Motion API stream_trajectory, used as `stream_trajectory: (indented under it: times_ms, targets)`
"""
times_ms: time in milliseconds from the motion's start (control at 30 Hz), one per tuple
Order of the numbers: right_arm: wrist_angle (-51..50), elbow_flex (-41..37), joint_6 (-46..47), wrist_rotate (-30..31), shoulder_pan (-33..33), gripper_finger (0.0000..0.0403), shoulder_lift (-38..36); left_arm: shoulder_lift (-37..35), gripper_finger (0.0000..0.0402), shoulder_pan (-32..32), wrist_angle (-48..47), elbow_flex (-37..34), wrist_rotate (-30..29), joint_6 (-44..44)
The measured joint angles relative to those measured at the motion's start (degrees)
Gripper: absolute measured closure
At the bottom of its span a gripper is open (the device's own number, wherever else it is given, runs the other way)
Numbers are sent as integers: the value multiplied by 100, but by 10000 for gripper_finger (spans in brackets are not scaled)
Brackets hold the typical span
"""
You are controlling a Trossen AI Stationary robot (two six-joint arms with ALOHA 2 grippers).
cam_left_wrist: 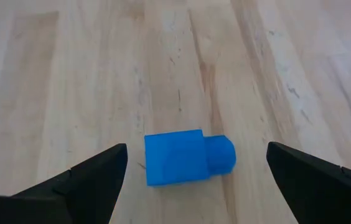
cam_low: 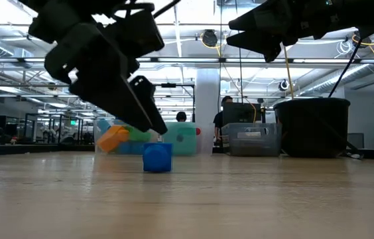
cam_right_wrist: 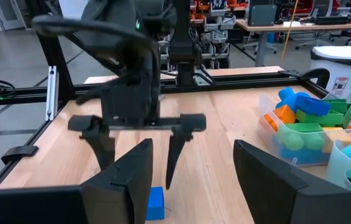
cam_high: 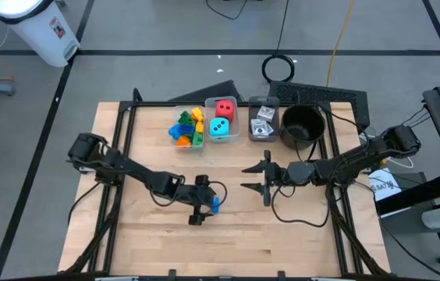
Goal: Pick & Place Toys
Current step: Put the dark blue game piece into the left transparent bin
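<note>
A small blue brick [cam_left_wrist: 185, 157] lies on its side on the wooden table [cam_high: 150, 242], a little left of centre, its stud pointing sideways. My left gripper [cam_high: 202, 201] slants down over it, open. Its fingers [cam_left_wrist: 94, 180] stand wide on either side of the brick and clear of it. In the low view the brick [cam_low: 157, 157] sits just below a left fingertip [cam_low: 154, 126]. My right gripper [cam_high: 251, 177] hangs level above the table's middle. It is open with nothing between its fingers and faces the left gripper. More toys sit in bins at the far edge.
Along the far edge stand a clear bin of coloured bricks [cam_high: 187, 126], a bin with a red and a teal die [cam_high: 221, 119], a bin of small cards [cam_high: 262, 121] and a round black pot [cam_high: 302, 125]. A black cable [cam_high: 298, 217] loops under the right arm.
</note>
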Motion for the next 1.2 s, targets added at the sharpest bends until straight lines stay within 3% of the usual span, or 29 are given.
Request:
stream_trajectory:
  times_ms: [600, 800, 900, 1100, 1200]
  targets:
    - [-4, 0, -1, 1, 2, 209, 0, 804, 11, 71, 798, 0, -75, -50]
    - [-4, 0, -1, 0, 2, 209, 0, 814, 14, 157, 664, 0, -47, -280]
    - [-4, 0, -1, 1, 2, 209, 0, 814, 39, 153, 566, 0, -41, -228]
    - [-4, 0, -1, 2, 2, 209, 0, 796, 133, 151, 616, 0, -43, -192]
    - [-6, 0, -1, 0, 2, 209, 0, 790, 134, 153, 797, 0, -43, -170]
